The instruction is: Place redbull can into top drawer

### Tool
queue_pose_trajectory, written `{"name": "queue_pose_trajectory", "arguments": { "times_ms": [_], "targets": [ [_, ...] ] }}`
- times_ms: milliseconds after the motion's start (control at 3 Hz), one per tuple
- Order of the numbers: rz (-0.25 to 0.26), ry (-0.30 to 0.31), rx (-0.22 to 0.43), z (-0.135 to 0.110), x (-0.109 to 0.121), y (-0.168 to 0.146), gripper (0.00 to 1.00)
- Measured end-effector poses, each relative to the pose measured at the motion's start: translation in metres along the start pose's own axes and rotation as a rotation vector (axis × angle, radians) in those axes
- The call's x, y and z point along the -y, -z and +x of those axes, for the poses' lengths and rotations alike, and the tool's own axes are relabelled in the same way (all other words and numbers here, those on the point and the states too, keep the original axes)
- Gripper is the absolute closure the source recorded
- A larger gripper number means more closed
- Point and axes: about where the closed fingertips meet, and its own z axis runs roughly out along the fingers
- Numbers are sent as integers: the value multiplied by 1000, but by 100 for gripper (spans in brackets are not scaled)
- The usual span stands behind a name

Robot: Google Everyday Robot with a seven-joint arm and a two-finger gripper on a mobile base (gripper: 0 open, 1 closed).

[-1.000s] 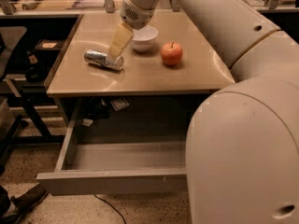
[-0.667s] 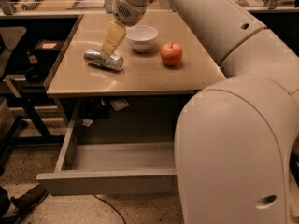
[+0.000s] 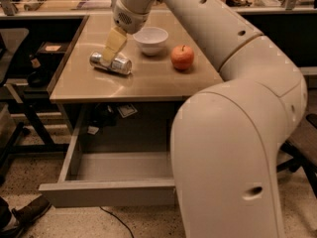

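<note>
One step of the task reads as done: the top drawer (image 3: 99,195) stands pulled out at 6 o'clock, nearest the camera, with no can in the part I can see. It is a wide, shallow grey tray with a flat matte front panel, hidden on its right by my own white arm housing. Nothing is in hand, so by my judgement pick-up, carry and release all remain.

Beyond it, the tan tabletop (image 3: 148,81) is smooth with a soft sheen. The redbull can (image 3: 110,63) lies on its side toward the table's 9 o'clock edge. It is slim, cylindrical, shiny silver metal that catches highlights. My gripper (image 3: 112,48) is directly above it, its pale yellow tip near the can's upper side. Whether there is contact is not certain. Whether the gripper is parted or closed I cannot tell.

Farther back, at 2 o'clock from the can, sits a white bowl (image 3: 151,39), round and glossy. A red apple (image 3: 182,57), smooth-skinned, stands at 4 o'clock from the bowl, well apart from the can.
</note>
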Motion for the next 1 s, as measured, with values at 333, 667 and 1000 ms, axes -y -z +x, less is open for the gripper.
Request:
{"name": "queue_pose_trajectory", "arguments": {
  "times_ms": [333,667,1000],
  "targets": [
    [-26,-20,-4,-5,8,-24,0],
    [-47,-38,-12,-6,17,-45,0],
    [-73,-69,-30,-3,22,-66,0]
  ]
}}
